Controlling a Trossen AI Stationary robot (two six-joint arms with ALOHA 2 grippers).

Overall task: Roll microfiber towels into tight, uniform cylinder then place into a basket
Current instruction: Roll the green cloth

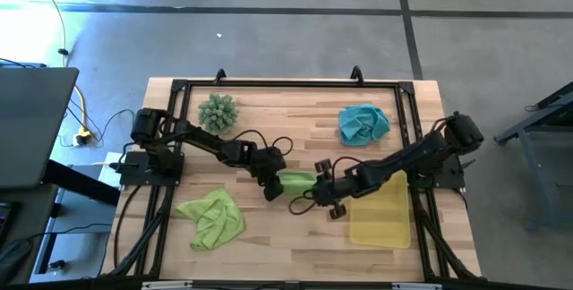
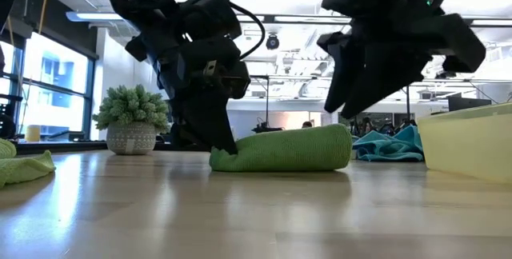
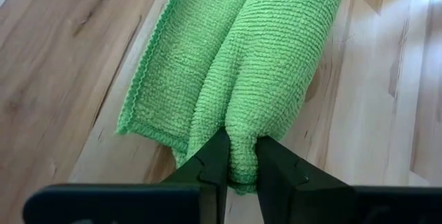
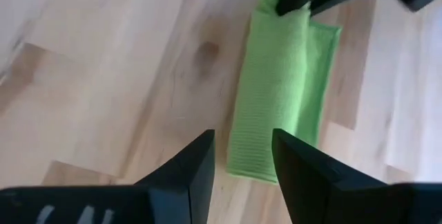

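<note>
in the centre of the high view the rolled green towel (image 1: pixel 295 181) lies on the table (image 1: pixel 295 129), left of the basket (image 1: pixel 380 223). the left gripper (image 3: pixel 239 172) pinches one end, probably so the roll stays tight. the right gripper (image 4: pixel 243 156) hovers released above the other end, holding nothing.

We see the left arm reach from nine o'clock toward the centre, its left end effector (image 3: pixel 242 165) lowered to the desk (image 1: pixel 286 129) with fingers pinched narrowly together. The right arm comes in from three o'clock; its right end effector (image 4: pixel 243 165) hangs raised, fingers parted.
</note>
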